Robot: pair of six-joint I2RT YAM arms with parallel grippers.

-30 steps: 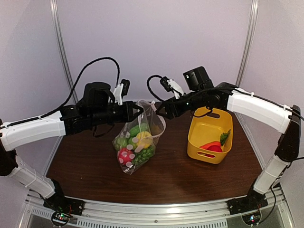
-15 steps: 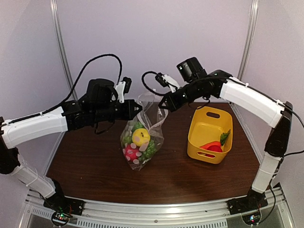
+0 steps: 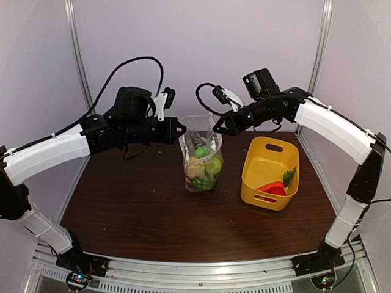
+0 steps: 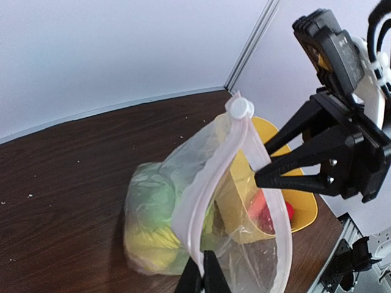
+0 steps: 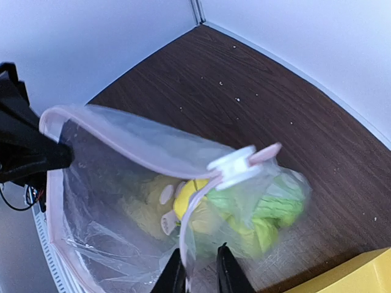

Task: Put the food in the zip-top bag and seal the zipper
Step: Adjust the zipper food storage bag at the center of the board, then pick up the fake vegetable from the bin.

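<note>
On the right of the brown surface (image 3: 122, 213), a yellow handled basket (image 3: 264, 160), just beside the zip-top bag (image 3: 201, 137) and not touching it; holds an orange-red carrot (image 3: 269, 185) with green leaves and a red pepper (image 3: 278, 191), both outside the bag. Behind everything, plain pale walls. In the left wrist view, the black right gripper (image 3: 215, 129) just past the bag's far rim, with the basket partly hidden behind the plastic. Bag upright near the middle of the surface, bottom hanging above the wood, mouth up and spread open between the two arms. In its lower half, a green apple (image 3: 203, 151), a yellow lemon (image 3: 194, 166) and more green pieces. Left gripper (image 3: 182, 129) at the left corner of the mouth, jaws closed tight on the zipper (image 4: 204, 183) strip. Right gripper at the opposite corner, jaws narrow with a small gap and the rim strip running down between them; cannot tell whether pinched or only straddled. White round slider (image 5: 235, 166) at the end of the mouth away from the left jaws, near the right ones; zipper unsealed.
</note>
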